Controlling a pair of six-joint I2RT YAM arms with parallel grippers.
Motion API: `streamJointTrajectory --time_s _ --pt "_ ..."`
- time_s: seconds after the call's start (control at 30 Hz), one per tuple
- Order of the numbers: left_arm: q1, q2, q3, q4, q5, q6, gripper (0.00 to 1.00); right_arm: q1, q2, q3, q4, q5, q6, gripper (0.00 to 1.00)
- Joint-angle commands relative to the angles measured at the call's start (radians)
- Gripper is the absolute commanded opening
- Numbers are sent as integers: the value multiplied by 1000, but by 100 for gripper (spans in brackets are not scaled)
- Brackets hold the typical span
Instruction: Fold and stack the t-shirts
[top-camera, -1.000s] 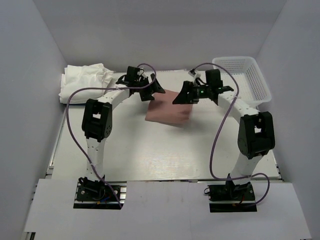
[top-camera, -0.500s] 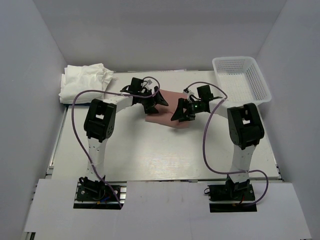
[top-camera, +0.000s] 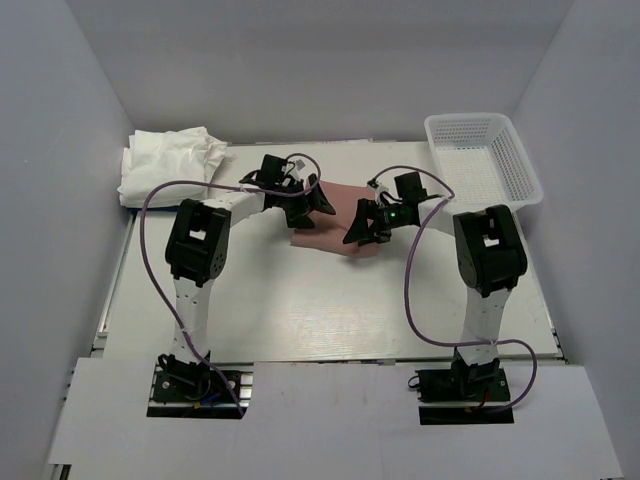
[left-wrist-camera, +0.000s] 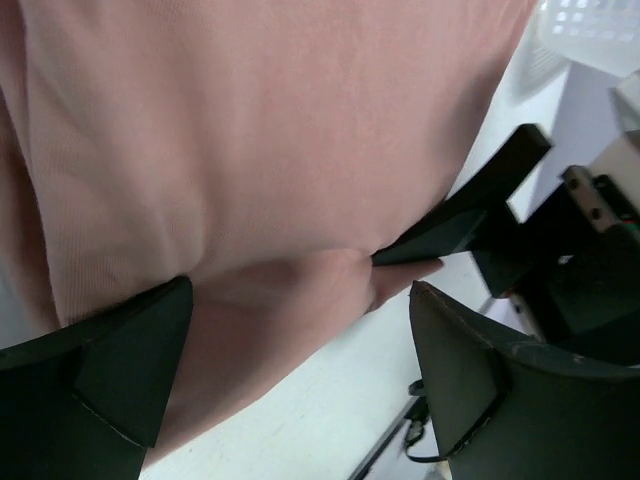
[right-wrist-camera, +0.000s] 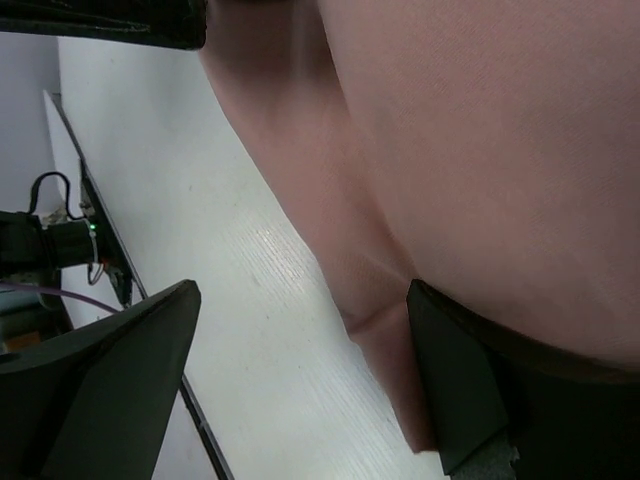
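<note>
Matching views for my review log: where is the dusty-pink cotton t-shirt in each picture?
Top external: dusty-pink cotton t-shirt in the middle of the white table.
Left wrist: fills the upper left.
Right wrist: fills the upper right.
Shared landmark: white table, showing beside it in both wrist views.

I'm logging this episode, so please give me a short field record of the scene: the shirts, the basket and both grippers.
pink t-shirt: folded rectangle lying on the table, centre-far
white t-shirts: pile at the far-left corner
white mesh basket: far-right corner, no shirt in it
left gripper: open, low at the pink t-shirt's left side
right gripper: open, low at its right near edge
held: nothing gripped by either gripper
</note>
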Motion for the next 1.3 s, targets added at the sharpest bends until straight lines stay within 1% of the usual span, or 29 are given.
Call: streamJointTrajectory --time_s 0.0,0.07,0.1,0.13,0.17,0.2,0.23,0.27,0.3,0.37,0.4,0.43,0.47,0.63,0.77,0.83,0.9,0.93,0.97,1.03,1.07,1.1,1.13,1.17,1.27 --pt "-9 -105 35 -102 -93 106 100 -3 -74 39 -92 78 -72 90" --pt "-9 -148 44 -123 -114 128 100 1 -137 62 -112 69 -93 90" --pt "-9 -158 44 -141 -139 164 100 1 -152 65 -120 74 -101 90" --pt "-9 -158 59 -164 -209 186 100 0 -186 68 -129 81 -104 90" --pt "-9 -172 68 -206 -242 209 100 0 -200 65 -137 87 -110 90" --pt "-9 -172 68 -217 -265 232 100 1 -252 56 -144 112 -119 90" --pt "-9 -172 77 -226 -288 282 100 -3 -271 39 -149 133 -120 90" --pt "-9 -172 87 -246 -306 303 100 -5 -287 29 -154 141 -124 90" --pt "-9 -143 99 -269 -329 322 100 -5 -339 1 -155 164 -126 90" --pt "-9 -94 177 -353 -338 369 100 -6 -369 -14 -172 219 -129 90" --pt "-9 -45 208 -378 -338 379 100 -6 -408 -31 -178 232 -130 90" --pt "-9 -24 256 -395 -338 390 100 -5 -421 -37 -187 250 -135 90" --pt "-9 -5 271 -395 -338 390 100 -8 -453 -39 -198 271 -141 90" --pt "-9 56 294 -372 -351 412 100 -5 -502 -57 -226 340 -156 90" --pt "-30 107 312 -383 -371 421 100 -8 -515 -56 -247 388 -170 90" --pt "-40 130 312 -383 -371 430 96 -6 -522 -66 -241 400 -172 90" --pt "-53 147 337 -392 -380 439 94 -12 -521 -76 -232 417 -175 90" --pt "-70 147 346 -404 -392 439 92 -8 -518 -85 -233 445 -173 90" --pt "-81 174 357 -415 -420 448 88 -6 -515 -88 -240 449 -172 90" --pt "-99 199 389 -441 -447 459 84 -9 -512 -100 -234 454 -172 90" --pt "-113 223 398 -465 -478 459 78 -11 -518 -108 -233 459 -169 90" --pt "-113 233 407 -476 -489 459 78 -11 -519 -119 -226 460 -163 90" --pt "-124 233 418 -476 -498 459 74 -9 -519 -122 -212 457 -159 90" --pt "-124 245 418 -485 -512 450 62 -12 -522 -128 -210 459 -153 90" --pt "-124 245 418 -473 -521 441 47 -12 -524 -131 -209 457 -149 90"
